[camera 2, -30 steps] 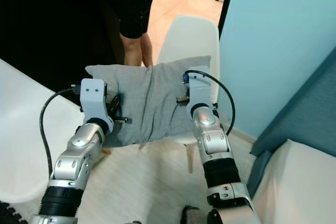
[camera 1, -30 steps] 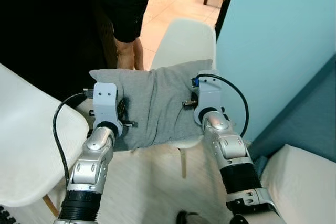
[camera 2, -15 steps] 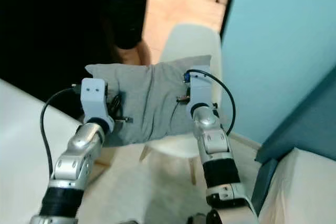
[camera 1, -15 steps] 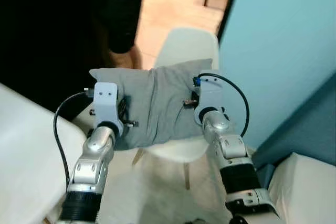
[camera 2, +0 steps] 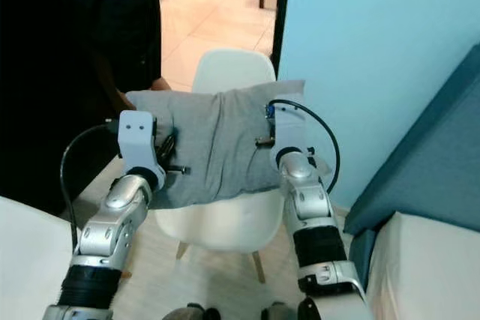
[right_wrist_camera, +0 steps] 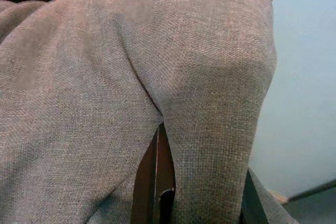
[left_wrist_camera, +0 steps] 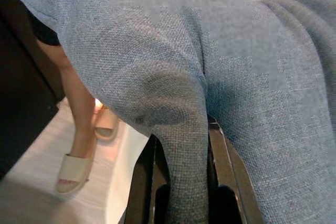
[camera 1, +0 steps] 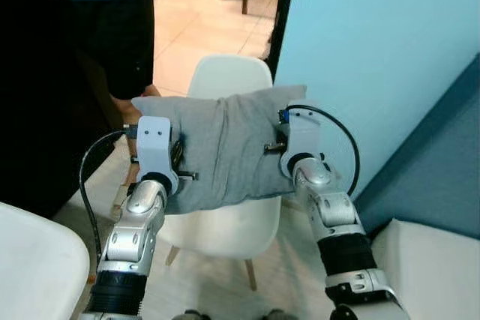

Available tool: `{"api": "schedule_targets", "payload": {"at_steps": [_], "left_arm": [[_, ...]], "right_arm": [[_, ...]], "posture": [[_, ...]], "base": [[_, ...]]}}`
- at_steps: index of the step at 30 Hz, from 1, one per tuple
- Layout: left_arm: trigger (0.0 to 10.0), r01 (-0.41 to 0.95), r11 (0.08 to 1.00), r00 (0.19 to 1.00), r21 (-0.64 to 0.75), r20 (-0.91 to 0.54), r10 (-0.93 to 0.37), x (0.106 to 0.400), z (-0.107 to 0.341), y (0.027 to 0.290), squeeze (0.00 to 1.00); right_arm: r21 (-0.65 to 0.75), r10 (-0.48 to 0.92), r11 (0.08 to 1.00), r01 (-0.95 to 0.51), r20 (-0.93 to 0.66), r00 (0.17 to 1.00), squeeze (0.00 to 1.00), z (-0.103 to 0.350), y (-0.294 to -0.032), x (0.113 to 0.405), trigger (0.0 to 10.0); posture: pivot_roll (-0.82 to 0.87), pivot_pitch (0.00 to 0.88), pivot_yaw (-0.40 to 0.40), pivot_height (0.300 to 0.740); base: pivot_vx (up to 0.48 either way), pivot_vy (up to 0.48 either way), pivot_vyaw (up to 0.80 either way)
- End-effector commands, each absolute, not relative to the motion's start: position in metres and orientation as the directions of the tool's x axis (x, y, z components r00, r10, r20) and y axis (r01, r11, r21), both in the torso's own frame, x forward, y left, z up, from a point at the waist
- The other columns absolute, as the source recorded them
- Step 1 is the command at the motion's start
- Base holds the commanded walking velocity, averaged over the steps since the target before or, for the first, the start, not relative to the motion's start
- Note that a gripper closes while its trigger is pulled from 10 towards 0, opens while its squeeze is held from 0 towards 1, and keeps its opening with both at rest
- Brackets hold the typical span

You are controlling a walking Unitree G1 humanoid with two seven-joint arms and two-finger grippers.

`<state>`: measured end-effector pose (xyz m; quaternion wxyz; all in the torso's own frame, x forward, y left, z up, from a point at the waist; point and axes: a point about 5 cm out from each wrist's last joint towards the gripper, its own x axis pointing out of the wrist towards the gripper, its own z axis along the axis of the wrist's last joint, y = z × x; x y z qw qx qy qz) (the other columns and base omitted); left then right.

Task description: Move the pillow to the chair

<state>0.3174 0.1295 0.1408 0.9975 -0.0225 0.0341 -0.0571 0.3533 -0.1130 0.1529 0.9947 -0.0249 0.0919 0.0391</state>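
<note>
I hold a grey fabric pillow point(camera 1: 225, 144) up in front of me, stretched between both arms. My left gripper point(left_wrist_camera: 181, 182) is shut on a fold at the pillow's left end, its black fingers point(left_wrist_camera: 142, 182) on either side of the cloth. At the right end my right gripper point(right_wrist_camera: 191, 192) is likewise shut on a pinch of fabric point(right_wrist_camera: 210, 129). A white moulded chair point(camera 1: 229, 84) with wooden legs stands just beyond and below the pillow, its seat point(camera 1: 225, 226) showing under the pillow's lower edge.
A light blue wall point(camera 1: 375, 50) rises right of the chair. A person point(camera 1: 105, 28) in dark shorts and sandals stands at the left behind the pillow. Another white seat point(camera 1: 34, 267) sits at my near left, a white cushion point(camera 1: 435, 267) at my near right.
The camera has moved and tilted, so the white chair now sits lower and fuller under the pillow. Both grippers keep their hold on the pillow; the large white seat at left now shows less.
</note>
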Motion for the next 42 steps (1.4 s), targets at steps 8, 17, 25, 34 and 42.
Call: {"api": "schedule_targets", "payload": {"at_steps": [8, 17, 25, 34, 42], "left_arm": [[10.0, 0.146, 0.988, 0.988, -0.043, -0.041, -0.147, 0.318, 0.146, 0.12, 0.0], [10.0, 0.095, 0.994, 0.992, -0.052, -0.083, -0.099, 0.319, 0.14, 0.124, 0.0], [10.0, 0.064, 0.993, 0.992, -0.101, -0.1, -0.074, 0.322, 0.14, 0.129, 0.0], [10.0, 0.081, 0.992, 0.993, -0.1, -0.079, -0.089, 0.322, 0.144, 0.125, 0.0], [10.0, 0.094, 0.992, 0.993, -0.08, -0.07, -0.1, 0.324, 0.146, 0.127, 0.0]], "right_arm": [[-0.042, 0.168, 0.984, -0.176, -0.151, 0.974, 0.0, 0.16, -0.096, 0.352, 10.0], [-0.048, 0.182, 0.98, -0.191, -0.148, 0.972, 0.0, 0.163, -0.094, 0.353, 10.0], [-0.05, 0.178, 0.981, -0.187, -0.149, 0.973, 0.0, 0.163, -0.095, 0.353, 10.0], [-0.054, 0.191, 0.978, -0.201, -0.145, 0.971, 0.0, 0.165, -0.092, 0.354, 10.0], [-0.059, 0.201, 0.976, -0.211, -0.136, 0.97, 0.0, 0.169, -0.091, 0.355, 10.0]], "posture": [[0.02, 0.145, 0.006, 0.74], [0.01, 0.171, 0.007, 0.74], [0.02, 0.179, 0.012, 0.74], [0.01, 0.192, 0.005, 0.74], [-0.01, 0.201, 0.012, 0.74]], "base": [[0.0, 0.0, 0.0], [0.0, -0.213, 0.0], [0.0, -0.06, 0.0], [0.0, 0.0, 0.0], [0.0, 0.0, 0.0]]}}
